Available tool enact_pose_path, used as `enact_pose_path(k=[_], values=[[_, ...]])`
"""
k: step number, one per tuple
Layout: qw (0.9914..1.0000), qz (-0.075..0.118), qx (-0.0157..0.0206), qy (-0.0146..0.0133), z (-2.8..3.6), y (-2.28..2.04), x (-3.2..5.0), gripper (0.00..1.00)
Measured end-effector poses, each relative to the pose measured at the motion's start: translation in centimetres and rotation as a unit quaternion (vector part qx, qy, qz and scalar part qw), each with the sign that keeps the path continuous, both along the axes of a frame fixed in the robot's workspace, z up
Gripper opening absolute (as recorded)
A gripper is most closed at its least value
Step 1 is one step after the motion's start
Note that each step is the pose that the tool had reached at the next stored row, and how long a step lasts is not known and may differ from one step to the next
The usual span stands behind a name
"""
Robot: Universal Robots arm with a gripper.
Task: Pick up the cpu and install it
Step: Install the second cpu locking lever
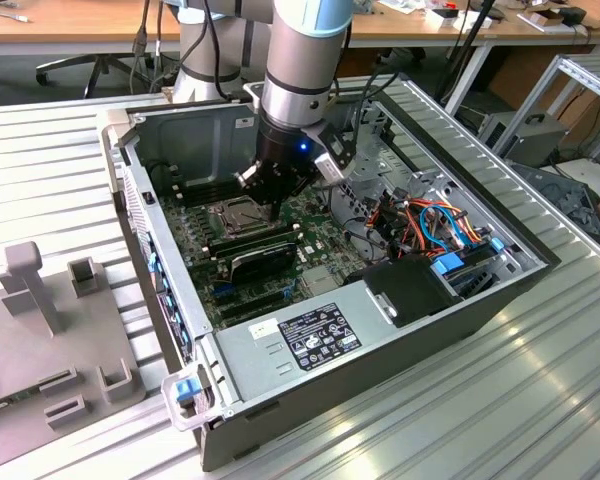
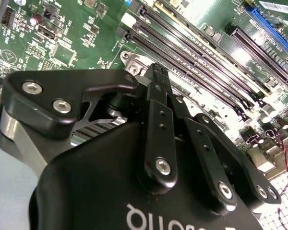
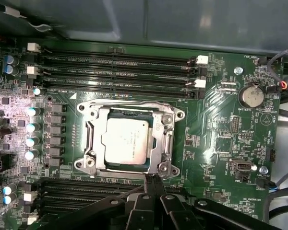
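The cpu [image 3: 126,139], a flat square chip with a silver-grey top, lies in the socket [image 3: 169,125] on the green motherboard [image 3: 216,143], with the shiny metal frame around it. My gripper [image 3: 152,181] hangs just beside the frame's edge, its two black fingers pressed together with nothing visible between them. In the second wrist view the fingertips [image 2: 156,73] meet above the board next to the memory slots [image 2: 206,72]. The exterior view shows the gripper [image 1: 267,195] inside the open computer case [image 1: 280,400], right by the socket [image 1: 230,215].
Long black memory slots [image 3: 120,67] run on both sides of the socket. The case walls [image 1: 140,200] ring the board. A power supply [image 1: 305,340] and a bundle of cables [image 1: 430,225] sit towards the exterior view's right. A grey fixture [image 1: 40,330] lies on the ribbed table.
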State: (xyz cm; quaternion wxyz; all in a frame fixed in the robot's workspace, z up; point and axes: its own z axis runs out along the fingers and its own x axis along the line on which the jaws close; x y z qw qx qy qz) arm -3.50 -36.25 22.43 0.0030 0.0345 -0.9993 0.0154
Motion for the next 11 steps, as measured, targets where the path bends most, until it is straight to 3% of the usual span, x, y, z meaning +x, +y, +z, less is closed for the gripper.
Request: enact_pose_path(k=[11], values=[[1.00000,0.000,0.0000,0.0000,-0.46,0.31,-2.30,0.11]])
